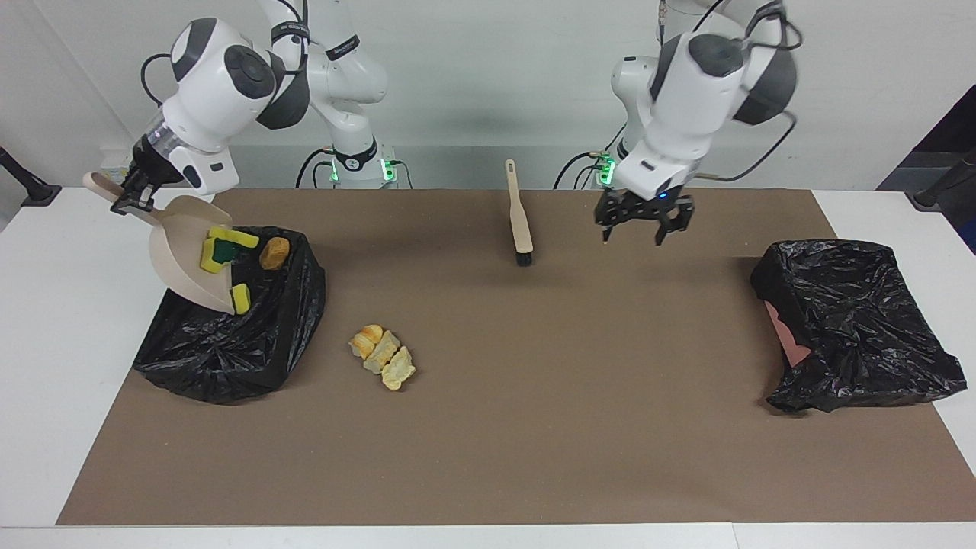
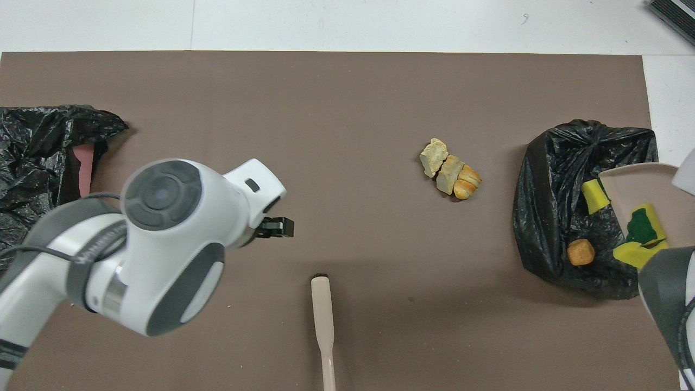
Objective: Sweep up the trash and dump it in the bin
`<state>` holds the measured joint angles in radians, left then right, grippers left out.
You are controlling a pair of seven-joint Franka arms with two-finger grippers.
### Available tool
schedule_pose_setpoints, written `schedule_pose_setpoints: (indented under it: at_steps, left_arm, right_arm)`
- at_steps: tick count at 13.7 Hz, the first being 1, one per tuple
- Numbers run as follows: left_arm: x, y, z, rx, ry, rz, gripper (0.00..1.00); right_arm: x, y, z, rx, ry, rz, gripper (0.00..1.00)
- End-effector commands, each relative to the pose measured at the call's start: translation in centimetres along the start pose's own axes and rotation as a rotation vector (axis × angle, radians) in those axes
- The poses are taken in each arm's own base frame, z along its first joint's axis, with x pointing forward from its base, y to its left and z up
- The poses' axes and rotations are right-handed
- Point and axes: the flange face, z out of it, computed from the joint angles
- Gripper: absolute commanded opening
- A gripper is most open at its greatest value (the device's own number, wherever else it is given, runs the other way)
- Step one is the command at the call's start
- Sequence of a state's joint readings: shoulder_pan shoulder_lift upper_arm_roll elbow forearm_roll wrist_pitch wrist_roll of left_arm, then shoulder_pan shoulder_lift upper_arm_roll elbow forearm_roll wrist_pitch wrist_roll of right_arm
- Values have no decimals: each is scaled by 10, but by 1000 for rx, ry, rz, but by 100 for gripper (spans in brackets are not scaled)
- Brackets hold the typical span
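Now the right claw (image 1: pixel 131 200), clenched on the dustpan (image 1: pixel 187 255) handle, tips it over the black-bagged bin (image 1: pixel 229 347); sponge pieces (image 1: pixel 221 248) slide down, an orange-brown lump (image 1: pixel 273 253) sits in the bin. Three pale chunks (image 1: pixel 383 357) lie on the tabletop. Left claw (image 1: pixel 644 227) hangs released beside the brush (image 1: pixel 520 217).

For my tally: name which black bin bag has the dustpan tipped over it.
The bag at the right arm's end; the dustpan tilts over it. The other bag has nothing over it.

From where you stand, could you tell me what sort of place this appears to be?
Probably a robotics lab bench: two arms mounted at a white table under a brown mat, with staged trash and bag-lined bins.
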<state>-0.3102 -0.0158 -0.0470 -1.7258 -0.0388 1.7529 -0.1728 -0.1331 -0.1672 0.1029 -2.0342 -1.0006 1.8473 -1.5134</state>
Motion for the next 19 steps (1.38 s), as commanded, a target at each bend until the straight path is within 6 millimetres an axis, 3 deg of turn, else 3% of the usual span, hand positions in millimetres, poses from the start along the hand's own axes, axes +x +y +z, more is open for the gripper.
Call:
schedule_pose_setpoints:
  at_steps: [1, 4, 6, 7, 9, 10, 13, 16, 19]
  left_arm:
    - [6, -32, -52, 34, 13, 37, 100]
    - [0, -80, -84, 36, 0, 71, 100]
    - [3, -106, -103, 30, 23, 65, 100]
    - [5, -118, -102, 31, 16, 65, 100]
    - [2, -125, -102, 37, 6, 104, 100]
    - [-1, -133, -107, 43, 13, 101, 100]
    - [-6, -155, -109, 28, 15, 63, 100]
    - [-9, -157, -109, 26, 4, 55, 100]
    - [-14, -156, -111, 28, -7, 49, 100]
  right_arm:
    - [13, -4, -39, 6, -111, -31, 0]
    - [6, -4, -54, 11, -171, 0, 0]
    - [1, -11, -84, 14, -214, 24, 0]
    - [-4, -16, -98, 21, -208, 46, 0]
    - [-3, -21, -133, 21, -177, 109, 0]
    - [3, -23, -142, 35, -153, 153, 0]
    - [29, -25, -149, 63, 1, 303, 0]
    - [52, -25, -151, 117, 190, 459, 0]
    - [70, -25, -167, 178, 327, 618, 0]
